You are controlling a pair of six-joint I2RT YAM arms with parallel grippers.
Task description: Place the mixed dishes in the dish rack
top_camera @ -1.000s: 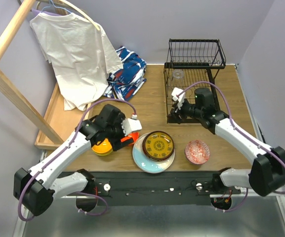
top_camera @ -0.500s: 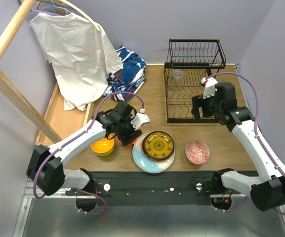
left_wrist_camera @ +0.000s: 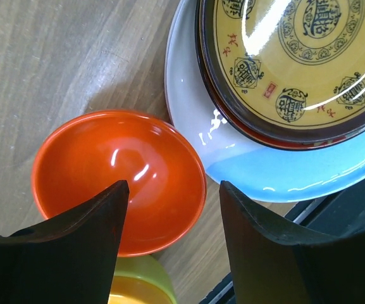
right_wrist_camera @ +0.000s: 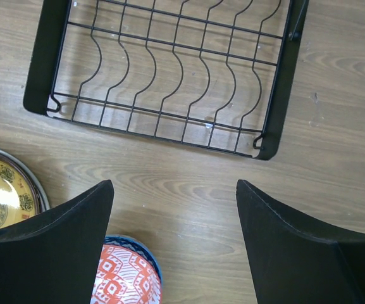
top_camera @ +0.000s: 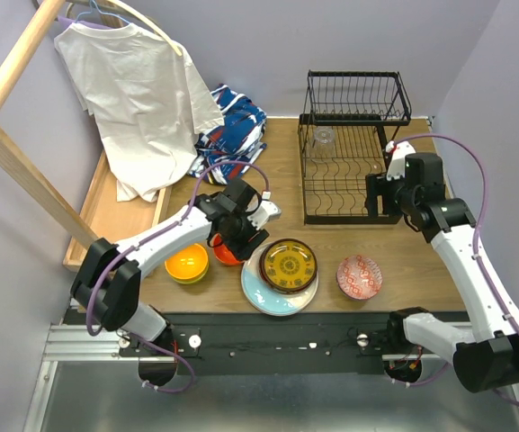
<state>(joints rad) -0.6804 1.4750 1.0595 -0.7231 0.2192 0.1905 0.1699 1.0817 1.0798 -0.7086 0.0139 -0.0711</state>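
Partly beyond the bottom edges: yellow bowl point(left_wrist_camera: 139, 283) and red-patterned bowl point(right_wrist_camera: 128, 278).

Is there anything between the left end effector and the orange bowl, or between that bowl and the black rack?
Nothing visible does. The left end effector is open directly over the orange bowl, and only bare table lies between the bowl and the dish rack.

Wooden table point(top_camera: 281, 171), light brown grain. Lying directly on it:
- black wire dish rack point(top_camera: 351, 219), far right
- large pale blue and cream plate point(top_camera: 257, 290), near edge, centre
- small orange bowl point(left_wrist_camera: 138, 164), just beside that plate's left rim
- small yellow bowl point(top_camera: 187, 264), just left of the orange one
- small red-and-white patterned bowl point(top_camera: 359, 275) with a blue rim, right of the plate and apart from it
- folded blue, white and red cloth point(top_camera: 232, 135), far side, left of the rack
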